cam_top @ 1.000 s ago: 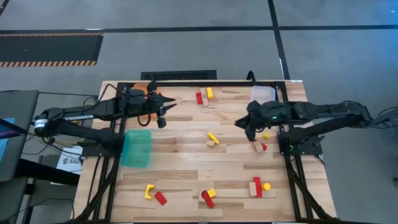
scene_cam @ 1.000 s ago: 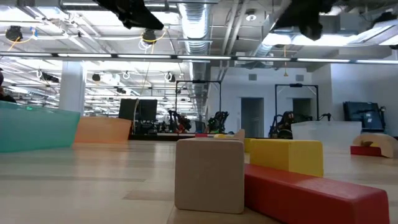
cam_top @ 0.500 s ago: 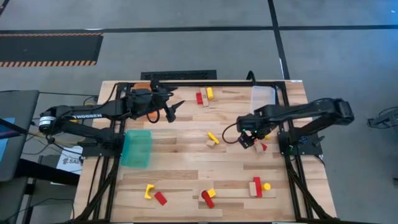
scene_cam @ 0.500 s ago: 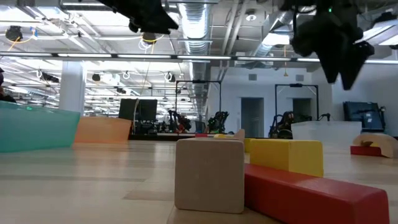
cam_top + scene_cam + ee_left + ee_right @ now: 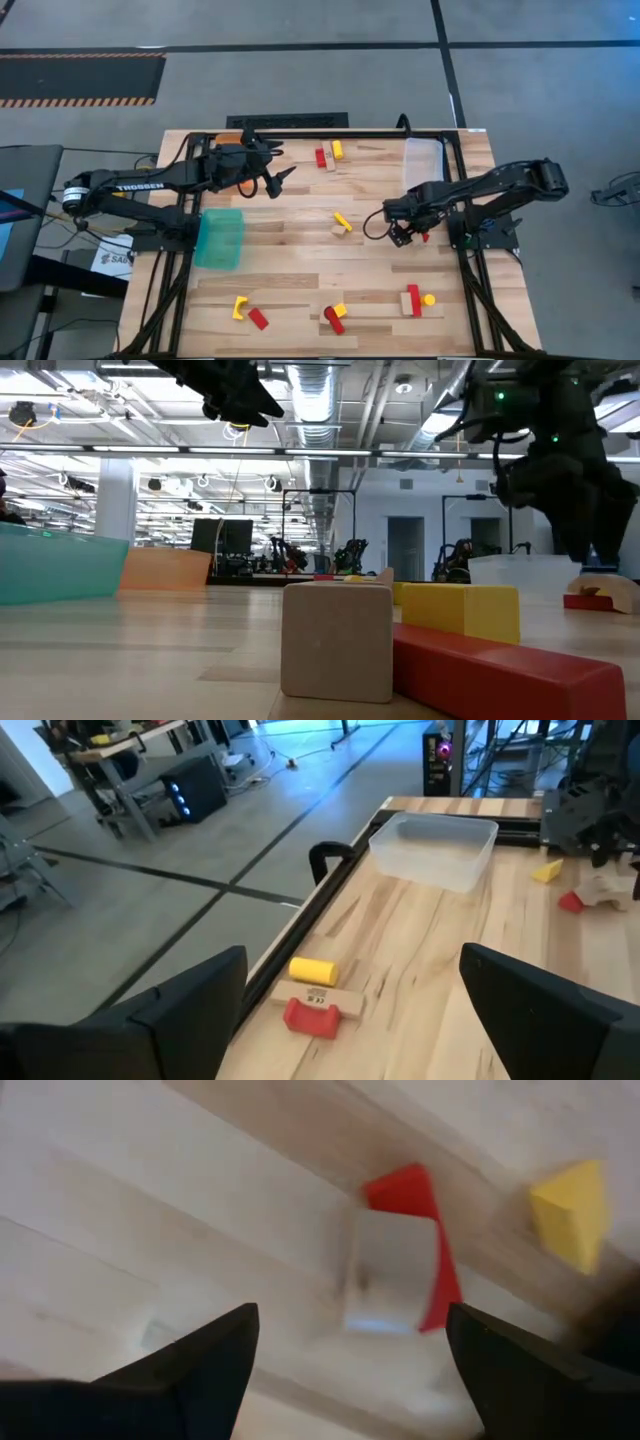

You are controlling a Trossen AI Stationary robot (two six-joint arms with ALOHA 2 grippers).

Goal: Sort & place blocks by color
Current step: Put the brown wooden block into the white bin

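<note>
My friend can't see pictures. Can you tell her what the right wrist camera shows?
The right pincer is open, hanging above a pale wooden block on the wooden table. A red block touches the pale one, and a yellow block lies a little apart from them.

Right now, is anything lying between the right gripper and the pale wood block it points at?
Yes. In the right wrist view, a red block lies between the right finger of the open right gripper and the pale wood block.
</note>
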